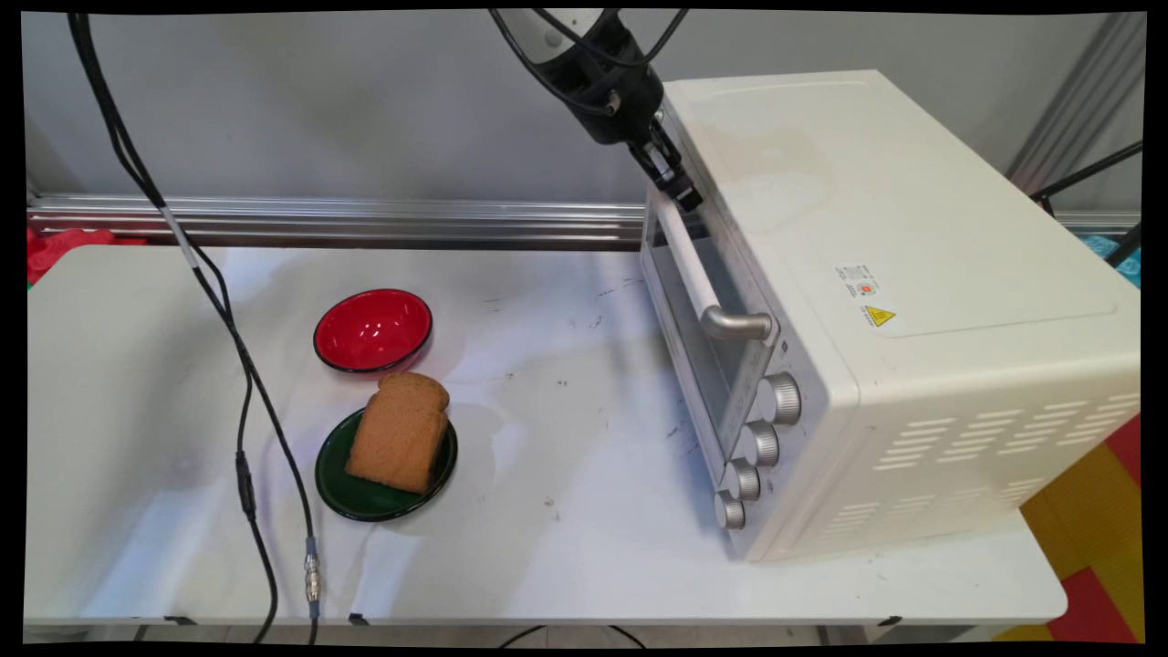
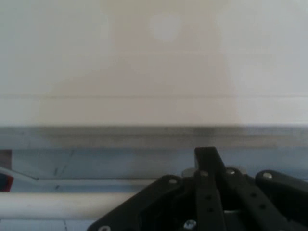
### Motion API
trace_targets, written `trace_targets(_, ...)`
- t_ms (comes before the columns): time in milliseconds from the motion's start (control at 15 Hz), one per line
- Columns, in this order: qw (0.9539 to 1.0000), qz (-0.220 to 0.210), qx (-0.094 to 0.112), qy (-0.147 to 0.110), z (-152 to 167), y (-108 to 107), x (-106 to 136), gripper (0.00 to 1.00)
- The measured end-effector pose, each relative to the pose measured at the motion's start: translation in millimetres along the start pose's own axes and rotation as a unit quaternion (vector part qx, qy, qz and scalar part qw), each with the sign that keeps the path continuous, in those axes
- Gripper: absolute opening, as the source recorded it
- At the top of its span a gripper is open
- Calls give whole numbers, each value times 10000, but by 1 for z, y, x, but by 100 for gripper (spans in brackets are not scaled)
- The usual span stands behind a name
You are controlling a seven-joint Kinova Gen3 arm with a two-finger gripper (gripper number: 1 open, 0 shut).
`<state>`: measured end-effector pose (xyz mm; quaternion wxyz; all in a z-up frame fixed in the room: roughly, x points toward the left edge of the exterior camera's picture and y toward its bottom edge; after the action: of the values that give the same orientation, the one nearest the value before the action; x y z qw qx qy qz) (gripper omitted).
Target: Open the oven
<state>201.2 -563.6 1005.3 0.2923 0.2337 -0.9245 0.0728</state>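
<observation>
My black gripper [image 1: 683, 190] is at the far upper end of the white toaster oven's [image 1: 894, 301] door, right by the far end of the white handle bar [image 1: 698, 274]. In the hand view its fingers [image 2: 207, 161] stand pressed together, shut, with nothing seen between them. They point at the door's grey top edge [image 2: 144, 134], and the handle bar [image 2: 62, 204] runs behind the linkage from the lower left. The oven's cream top [image 2: 154, 62] fills the upper half of that view. The glass door [image 1: 703, 356] looks closed.
A slice of brown bread [image 1: 400, 432] lies on a dark green plate [image 1: 365, 497] at the table's middle left, with a red bowl [image 1: 372, 329] just behind it. Black cables [image 1: 246, 438] hang over the table's left part. Several silver knobs [image 1: 762, 443] line the oven's near front.
</observation>
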Motion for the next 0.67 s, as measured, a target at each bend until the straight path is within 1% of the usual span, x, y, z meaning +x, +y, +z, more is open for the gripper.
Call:
trace_targets(333,10000,34,18,-67,3,-3,-9,0)
trace_targets(667,9999,47,71,-110,-2,-6,-28,0)
